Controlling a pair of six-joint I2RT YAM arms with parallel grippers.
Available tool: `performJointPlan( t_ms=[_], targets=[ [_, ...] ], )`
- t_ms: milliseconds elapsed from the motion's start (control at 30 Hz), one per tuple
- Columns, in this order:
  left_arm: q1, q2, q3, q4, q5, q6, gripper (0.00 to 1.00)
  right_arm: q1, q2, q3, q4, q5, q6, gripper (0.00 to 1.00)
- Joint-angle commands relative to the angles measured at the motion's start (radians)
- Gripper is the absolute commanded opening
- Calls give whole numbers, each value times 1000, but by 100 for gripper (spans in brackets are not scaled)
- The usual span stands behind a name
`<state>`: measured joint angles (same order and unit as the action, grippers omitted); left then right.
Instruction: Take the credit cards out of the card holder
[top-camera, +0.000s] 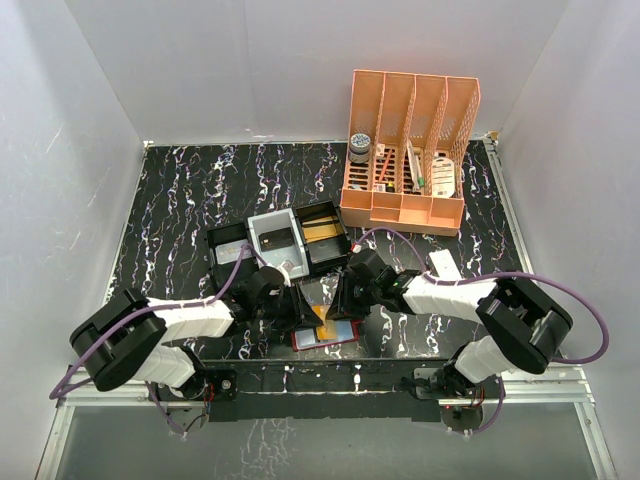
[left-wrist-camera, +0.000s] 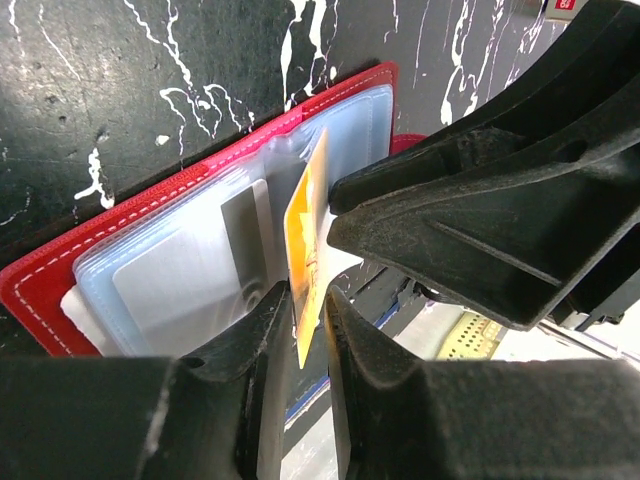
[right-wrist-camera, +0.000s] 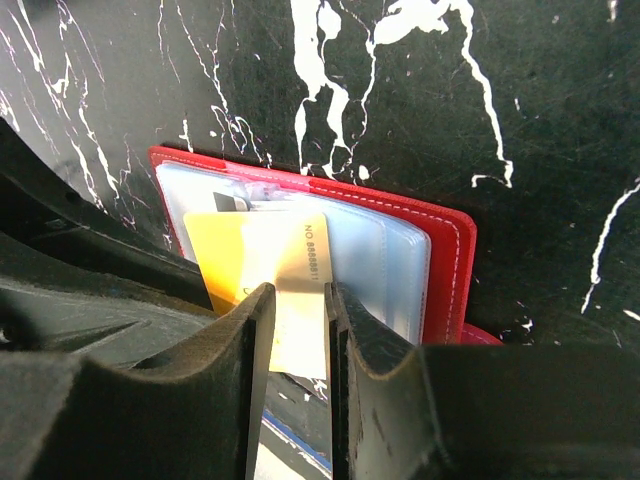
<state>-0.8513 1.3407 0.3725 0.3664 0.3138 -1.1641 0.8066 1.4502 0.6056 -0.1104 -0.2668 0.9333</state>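
the red card holder (top-camera: 325, 337) lies open on the counter (top-camera: 170, 200), near the front edge, between the two arms. a yellow-orange card (left-wrist-camera: 308, 225) sticks up out of its clear pockets, tilted (pale cards (left-wrist-camera: 180, 285) lie flat in the pockets beside it). the left gripper (left-wrist-camera: 308, 305) has its jaws a little apart, one on each side of the card's edge. the right gripper (right-wrist-camera: 300, 295) has its jaws a little apart too, tips right at the card's flat face.
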Motion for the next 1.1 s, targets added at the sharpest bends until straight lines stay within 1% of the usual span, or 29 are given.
performJointPlan(
  t_ms=[0, 467, 700, 900, 1033, 1067],
  targets=[
    [-3, 21, 22, 58, 35, -4, 19, -1, -5, -2, -13, 39, -6, 25],
    [-2, 23, 26, 46, 30, -6, 20, -1, -12, -1, -17, 55, -9, 25],
    [-3, 4, 30, 1, 16, 8, 17, -1, -11, -4, -17, 62, -7, 25],
    [-2, -1, 22, 13, 17, 4, 9, -1, -12, -6, -16, 63, -6, 26],
    [-3, -1, 22, 14, 18, 4, 1, -1, -15, -5, -12, 62, -4, 26],
    [-3, -3, 23, 13, 18, 3, 0, -1, -17, -7, -11, 61, -4, 26]
  ],
)
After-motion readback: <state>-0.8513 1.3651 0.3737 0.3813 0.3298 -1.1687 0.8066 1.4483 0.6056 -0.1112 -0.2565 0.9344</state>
